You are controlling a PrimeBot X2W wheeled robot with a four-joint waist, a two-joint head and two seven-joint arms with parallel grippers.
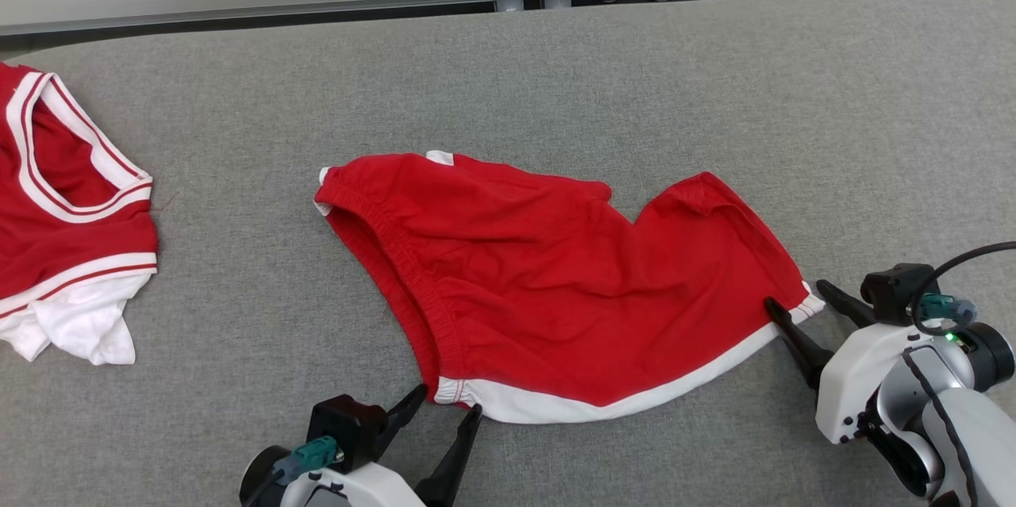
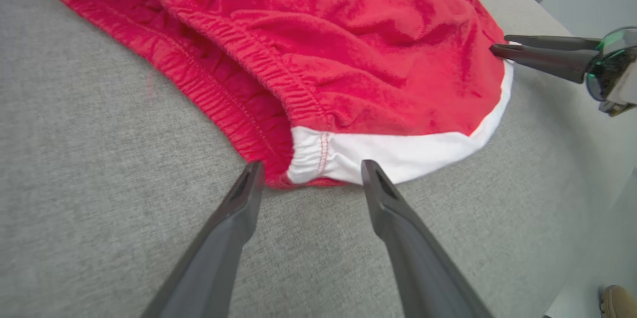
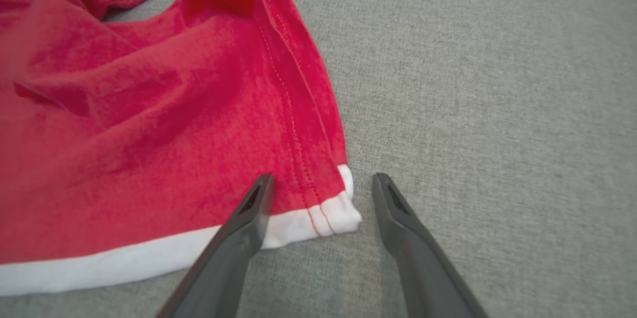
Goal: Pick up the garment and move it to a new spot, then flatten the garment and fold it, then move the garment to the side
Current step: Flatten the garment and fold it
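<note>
A pair of red shorts (image 1: pixel 556 293) is seen spread, somewhat rumpled, near the middle of a grey cloth-covered table (image 1: pixel 635 78). The gathered elastic waistband (image 1: pixel 397 277) is turned toward the robot's left, and a white trim band (image 1: pixel 635 405) runs along the near edge.

The left gripper (image 1: pixel 448 400) is placed at the near waistband corner with its two dark fingers spread wide and nothing held between them. In the left wrist view, the white corner of the shorts (image 2: pixel 348 59) is framed by the left gripper (image 2: pixel 312 163); the fingertips are stopped just at the edge of the fabric.

The right gripper (image 1: pixel 795 292) is likewise held wide apart at the near leg-hem corner, and nothing is clamped. In the right wrist view, one finger of the right gripper (image 3: pixel 323 176) is laid over the white hem of the shorts (image 3: pixel 149 134) (whether cloth is actually touched cannot be told), while the other is set over bare table (image 3: pixel 497 109) just beside the corner.

A red-and-white jersey (image 1: pixel 71 237) is left crumpled at the table's left edge, well apart from the shorts.
</note>
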